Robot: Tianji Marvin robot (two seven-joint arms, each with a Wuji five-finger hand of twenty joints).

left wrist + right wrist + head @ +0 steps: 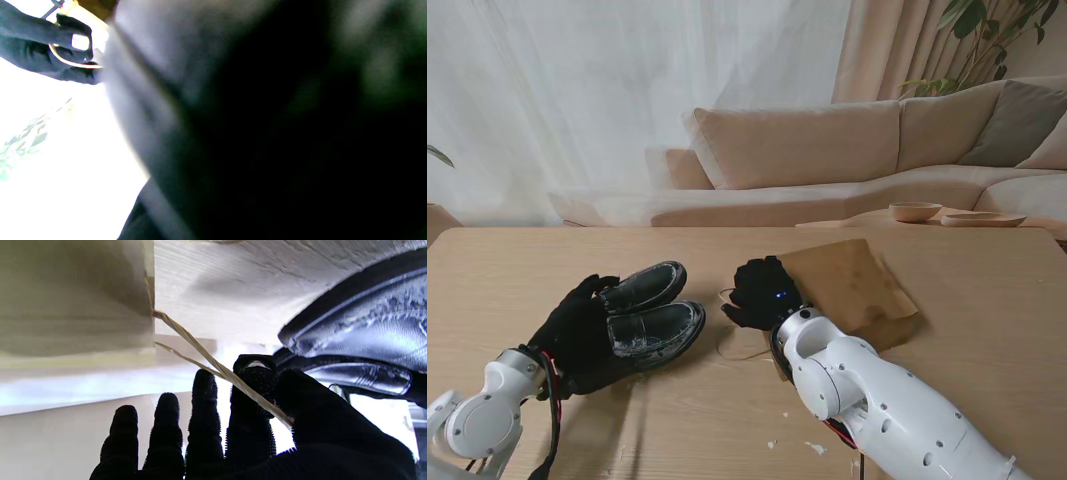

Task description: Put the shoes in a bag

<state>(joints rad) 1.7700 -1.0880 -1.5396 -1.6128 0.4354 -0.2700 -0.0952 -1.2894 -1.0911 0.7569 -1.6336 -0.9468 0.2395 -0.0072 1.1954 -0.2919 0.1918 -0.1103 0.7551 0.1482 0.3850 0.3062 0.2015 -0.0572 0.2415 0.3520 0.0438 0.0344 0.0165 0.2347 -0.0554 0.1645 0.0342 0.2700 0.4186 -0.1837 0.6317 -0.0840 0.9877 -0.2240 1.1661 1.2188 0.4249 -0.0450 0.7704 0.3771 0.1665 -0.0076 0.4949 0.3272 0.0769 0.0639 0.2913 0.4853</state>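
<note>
With my left hand (577,335) clamped around the shoes (649,310) above the tabletop (507,270) and my right hand (762,290) pinching the bag (852,285) handle (213,365), I should lift that handle to open the mouth before sliding them in.

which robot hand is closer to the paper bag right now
Right. The right robot hand pinches the twine handle at the paper bag; the left robot hand grips the shoes, apart from it.
</note>
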